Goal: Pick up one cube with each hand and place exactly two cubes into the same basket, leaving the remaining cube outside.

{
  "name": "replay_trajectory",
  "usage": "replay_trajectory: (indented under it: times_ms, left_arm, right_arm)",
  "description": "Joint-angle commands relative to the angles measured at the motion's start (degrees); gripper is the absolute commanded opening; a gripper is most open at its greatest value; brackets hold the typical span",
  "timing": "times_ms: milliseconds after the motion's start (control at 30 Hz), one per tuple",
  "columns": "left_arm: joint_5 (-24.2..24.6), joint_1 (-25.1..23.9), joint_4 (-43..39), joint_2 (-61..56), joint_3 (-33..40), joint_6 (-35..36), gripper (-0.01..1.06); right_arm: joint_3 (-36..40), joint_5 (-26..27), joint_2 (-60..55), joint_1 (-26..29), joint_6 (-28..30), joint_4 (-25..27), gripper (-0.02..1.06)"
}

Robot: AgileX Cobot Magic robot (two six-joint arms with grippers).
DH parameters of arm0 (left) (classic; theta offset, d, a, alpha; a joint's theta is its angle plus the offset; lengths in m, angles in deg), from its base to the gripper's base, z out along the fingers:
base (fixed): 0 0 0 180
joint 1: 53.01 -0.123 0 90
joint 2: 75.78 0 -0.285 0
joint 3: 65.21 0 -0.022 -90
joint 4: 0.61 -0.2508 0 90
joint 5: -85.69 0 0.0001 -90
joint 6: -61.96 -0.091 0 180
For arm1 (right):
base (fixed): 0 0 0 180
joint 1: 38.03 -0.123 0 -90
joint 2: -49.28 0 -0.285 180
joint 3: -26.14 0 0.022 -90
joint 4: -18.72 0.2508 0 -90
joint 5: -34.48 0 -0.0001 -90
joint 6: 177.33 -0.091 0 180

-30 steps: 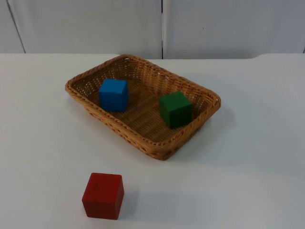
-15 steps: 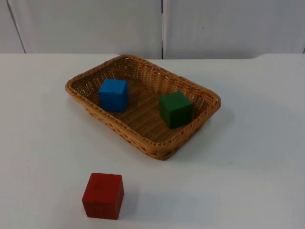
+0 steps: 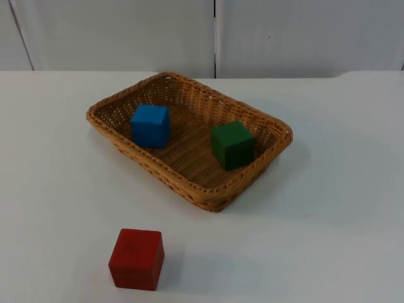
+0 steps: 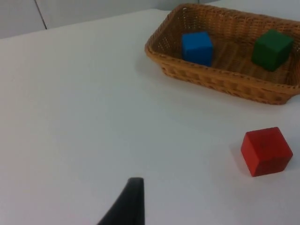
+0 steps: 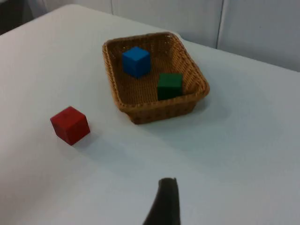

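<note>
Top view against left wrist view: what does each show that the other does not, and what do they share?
Top view: the basket's whole rim, with the table stretching to its right.
Left wrist view: the left hand's black fingertip above bare table, off to the basket's left.
Both: the blue cube and green cube sitting apart inside the basket, the red cube outside it on the table, and the grey wall behind.

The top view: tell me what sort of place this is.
Probably a lab test bench: a bare white table ending at a grey partition wall, with only a wicker basket and coloured cubes laid out.
</note>
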Motion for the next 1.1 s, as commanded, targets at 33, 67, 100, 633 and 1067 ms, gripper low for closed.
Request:
replay_trajectory:
  times_ms: [33, 67, 100, 633, 1067]
  left_arm:
    - [-0.6, 0.2, 1.2, -0.2, 0.3, -1.2, 1.05]
    - [-0.6, 0.2, 1.7, -0.2, 0.3, -1.8, 1.05]
    - [-0.6, 0.2, 2.3, -0.2, 0.3, -2.3, 1.05]
    - [-0.5, 0.2, 3.4, -0.2, 0.3, -3.4, 1.05]
    - [-0.5, 0.2, 2.5, -0.2, 0.3, -1.6, 1.05]
  right_arm:
    - [1.7, -0.9, 0.2, -0.4, -1.3, -1.3, 0.69]
    - [2.6, -0.6, 0.2, -0.4, -1.3, -1.3, 0.69]
    - [3.5, -0.6, 0.2, -0.4, -1.3, -1.3, 0.69]
    - [5.0, 0.0, 0.2, -0.4, -1.0, -1.3, 0.69]
    - [5.0, 0.0, 0.2, -0.4, -1.0, -1.3, 0.69]
